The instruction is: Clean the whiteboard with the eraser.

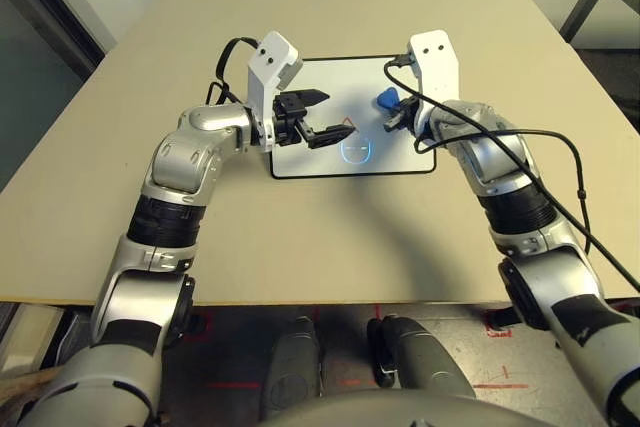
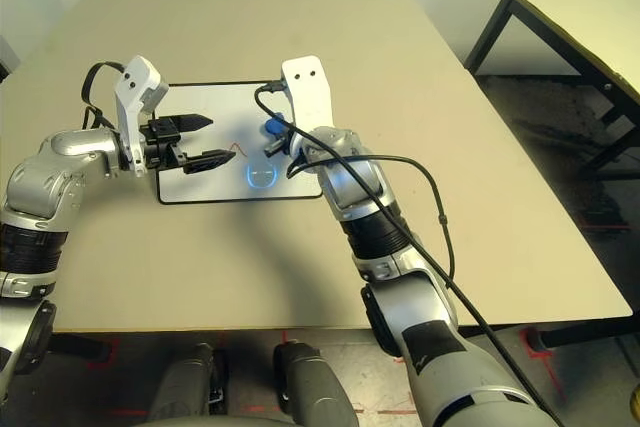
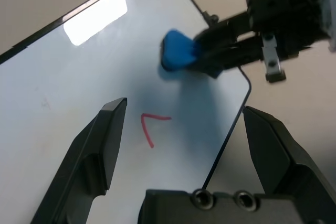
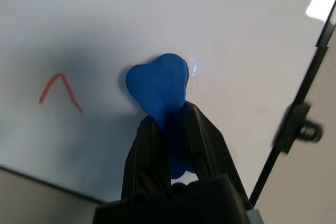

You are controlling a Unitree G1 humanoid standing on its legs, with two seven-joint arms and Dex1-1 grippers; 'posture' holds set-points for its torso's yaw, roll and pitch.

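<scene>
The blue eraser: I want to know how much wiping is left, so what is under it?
The eraser, clamped in the right gripper, hides its patch of whiteboard; any mark there cannot be seen. Beside it, uncovered, is a red angled mark.

The scene is lit fairly evenly, the table [image 1: 300, 237] a soft beige, with the floor [image 1: 340, 367] darker below it. A broad, soft-edged shadow runs over the table from the board [image 1: 310, 162] toward the near edge. On the board, a blue-white ring of light [image 2: 262, 175] glows.

In the left wrist view, a hard white patch of glare [image 3: 97, 14] sits near the board's frame — bright enough to lose all detail — and a bluish shadow falls beside the eraser [image 3: 178, 51]. The opposite arm looks soft there. The right wrist view has glare too, at a corner, with dim, blurry-edged shadows around the red mark [image 4: 60, 90].
</scene>
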